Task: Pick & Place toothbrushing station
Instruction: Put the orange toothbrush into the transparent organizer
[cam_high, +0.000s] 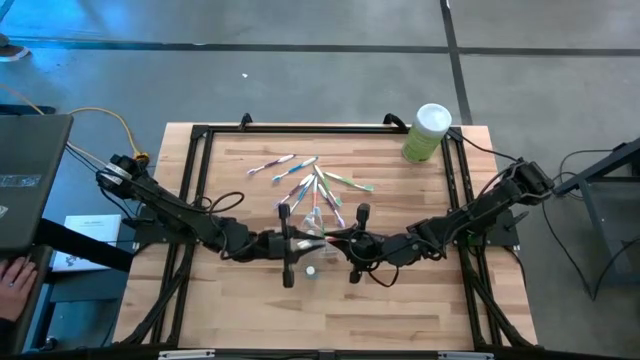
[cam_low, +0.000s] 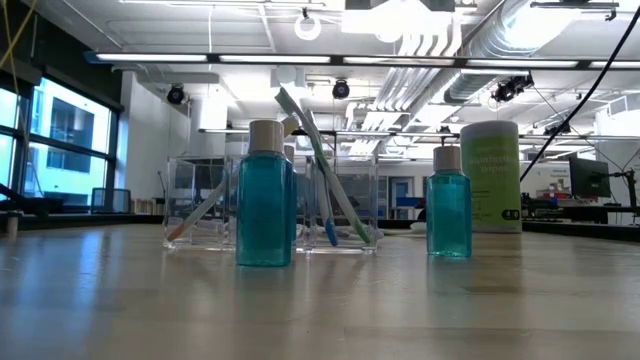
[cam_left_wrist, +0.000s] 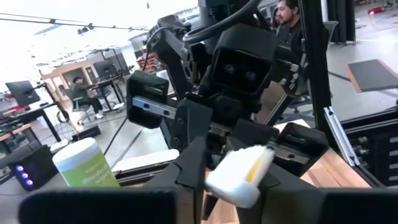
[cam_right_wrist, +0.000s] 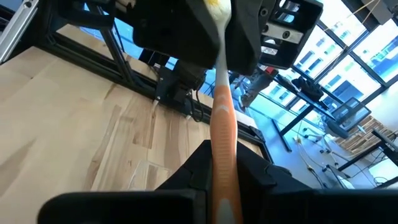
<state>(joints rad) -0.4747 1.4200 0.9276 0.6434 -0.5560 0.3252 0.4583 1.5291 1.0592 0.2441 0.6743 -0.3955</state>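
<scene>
An orange-handled toothbrush (cam_right_wrist: 222, 118) with a white and yellow head (cam_left_wrist: 241, 174) hangs level above the table's middle, between my two grippers. My right gripper (cam_right_wrist: 222, 186) is shut on its handle, and my left gripper (cam_left_wrist: 233, 186) faces it, not yet shut on the head end. In the high view the two grippers (cam_high: 300, 243) (cam_high: 342, 243) meet over the boards. Behind them a clear holder (cam_low: 340, 205) stands on its base with toothbrushes leaning in it. Several pastel toothbrushes (cam_high: 310, 182) lie loose on the far half of the table. My left gripper has the toothbrush's white and yellow head (cam_left_wrist: 249, 168) between its two fingers, coming level from the table's left side. The brush is lifted clear of the table. My right gripper pinches the orange handle (cam_right_wrist: 224, 158) between its two fingers, level, from the table's right side. The fingers lie along the handle, which runs on past them toward the left gripper.
A tall green canister with a white lid (cam_high: 428, 130) stands at the far right corner. Two small blue bottles with white caps (cam_low: 265, 205) (cam_low: 449, 205) stand on the table near the holder. A black frame (cam_high: 200, 135) borders the table. A person's hand (cam_high: 15, 280) rests off the left side.
</scene>
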